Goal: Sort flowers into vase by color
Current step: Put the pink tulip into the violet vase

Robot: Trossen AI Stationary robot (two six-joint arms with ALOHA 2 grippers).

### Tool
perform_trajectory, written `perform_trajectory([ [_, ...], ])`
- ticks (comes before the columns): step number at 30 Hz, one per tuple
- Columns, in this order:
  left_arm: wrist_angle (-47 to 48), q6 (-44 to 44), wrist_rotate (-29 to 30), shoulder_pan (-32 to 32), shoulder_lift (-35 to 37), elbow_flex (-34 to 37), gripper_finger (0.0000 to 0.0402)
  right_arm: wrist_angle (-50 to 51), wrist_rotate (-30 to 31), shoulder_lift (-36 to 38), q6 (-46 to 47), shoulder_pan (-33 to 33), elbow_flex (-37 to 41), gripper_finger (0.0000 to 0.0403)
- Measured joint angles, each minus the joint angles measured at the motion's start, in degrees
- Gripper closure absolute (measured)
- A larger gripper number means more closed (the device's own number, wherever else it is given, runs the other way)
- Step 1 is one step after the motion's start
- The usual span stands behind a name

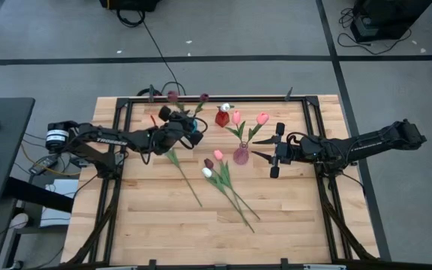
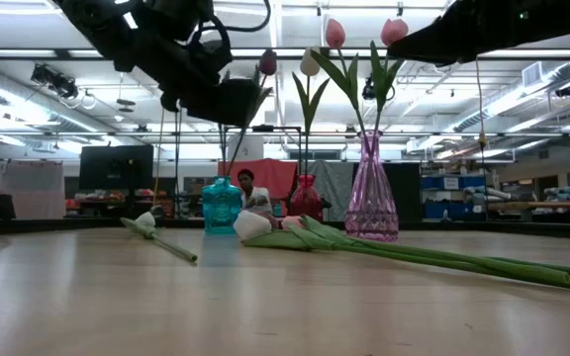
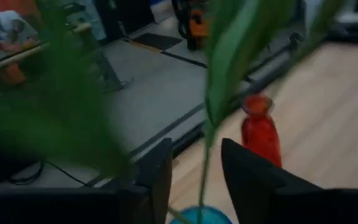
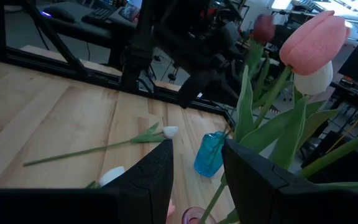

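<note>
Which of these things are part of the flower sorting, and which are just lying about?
Job:
- loose tulips
- white tulip
- pink vase
- red vase
- blue vase
- left tool

Lying about:
- cables
- person behind table

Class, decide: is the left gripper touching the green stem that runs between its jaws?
Apart. The left wrist view shows the stem passing between the open jaws of the left gripper, with a clear gap on each side.

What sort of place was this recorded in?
Probably a robotics lab or workshop: a wooden table in a dark metal frame on grey carpet, ceiling strip lights over benches and monitors, and a person seated behind.
</note>
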State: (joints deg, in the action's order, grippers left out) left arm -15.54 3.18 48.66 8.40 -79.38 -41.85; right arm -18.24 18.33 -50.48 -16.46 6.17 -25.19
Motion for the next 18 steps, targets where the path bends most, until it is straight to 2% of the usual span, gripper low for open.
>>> perform_trajectory([
  [3, 1.9, -1.9, -0.1, -2.0, 0.9, 0.0, 0.0242, 0.1, 0.0, 0.0, 0.0, 0.0, 0.0, 0.0253],
  [6, 3.5, -1.1, 2.9, -4.9, 1.4, 0.0, 0.0239, 0.2, 0.0, 0.0, 0.0, 0.0, 0.0, 0.0253],
  [10, 3.6, 0.8, 3.4, -9.1, 1.6, -0.1, 0.0239, 0.1, 0.0, 0.0, 0.0, 0.0, 0.0, 0.0253],
  [14, 4.3, 3.2, 0.7, -14.0, 1.5, 0.0, 0.0239, 0.1, 0.0, 0.0, 0.2, 0.0, 0.0, 0.0253],
  [18, 9.1, 9.2, -5.4, -18.6, 1.4, 0.0, 0.0238, 0.0, 0.0, 0.0, 0.4, 0.0, 0.0, 0.0253],
])
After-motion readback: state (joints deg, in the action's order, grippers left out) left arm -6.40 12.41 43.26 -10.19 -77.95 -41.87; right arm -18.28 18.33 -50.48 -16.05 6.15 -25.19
